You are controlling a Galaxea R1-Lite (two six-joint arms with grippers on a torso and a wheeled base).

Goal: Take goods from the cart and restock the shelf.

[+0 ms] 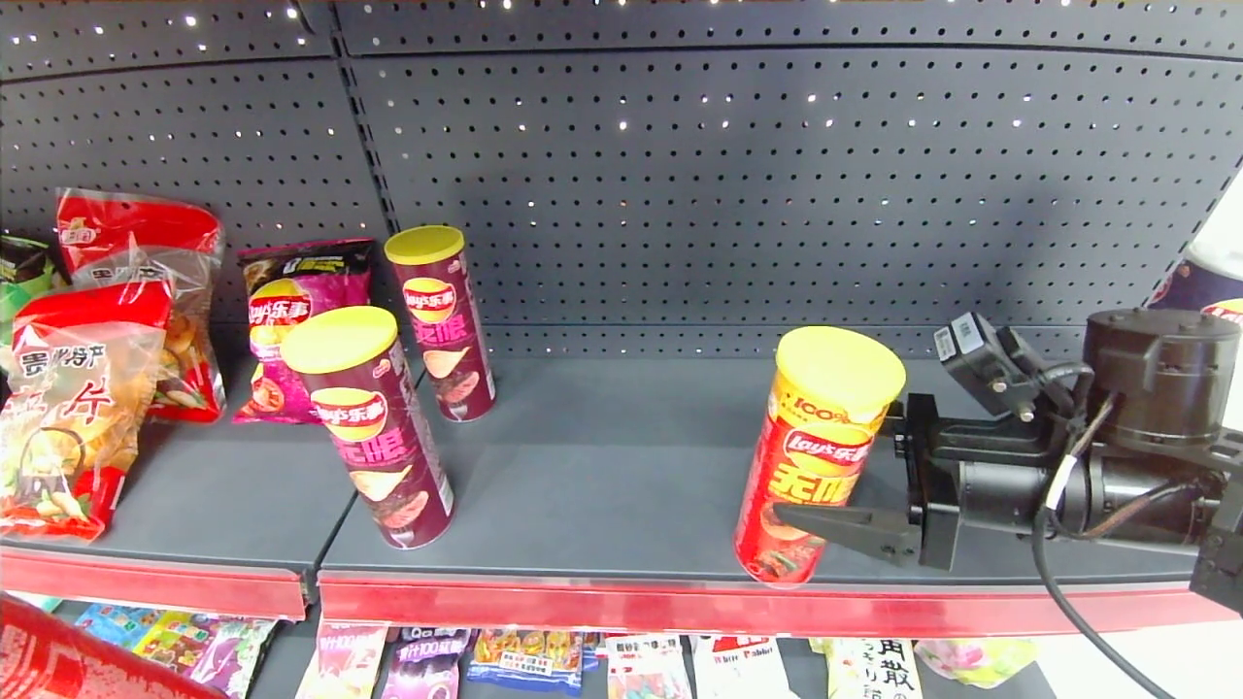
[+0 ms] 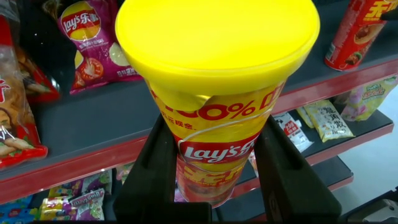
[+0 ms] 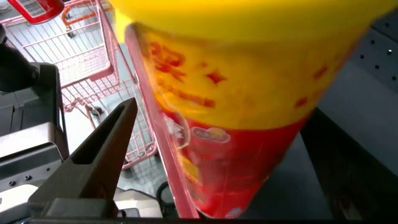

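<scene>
In the head view, a red can [image 1: 821,456] with a yellow lid stood on the grey shelf [image 1: 621,466]. It was just behind the red strip [image 1: 680,607] that ran along the shelf's front. The right tool [image 1: 845,476] was open around the red can. One finger was on the strip side of the can and the other was on the back side. The near purple can [image 1: 374,427] also stood just behind the red strip, well apart from the red can. The far purple can [image 1: 442,325] stood farther back from the strip. A purple bag [image 1: 296,320] leaned just beside it.

In the left wrist view, the left tool [image 2: 217,180] was closed tight on a second red can [image 2: 217,81]. Its black fingers [image 2: 152,174] pressed on both sides, below the yellow lid. This can was held in the air in front of the red strip [image 2: 81,163]. Behind the strip, on the shelf, were the purple bag [image 2: 87,37] and the red can [image 2: 357,28].

In the right wrist view, the red can [image 3: 249,124] sat very close, inside the right tool [image 3: 242,137]. A thin gap showed between one black finger [image 3: 93,162] and the can's side. A pink cart [image 3: 81,68] stood on the floor past that finger.
</scene>
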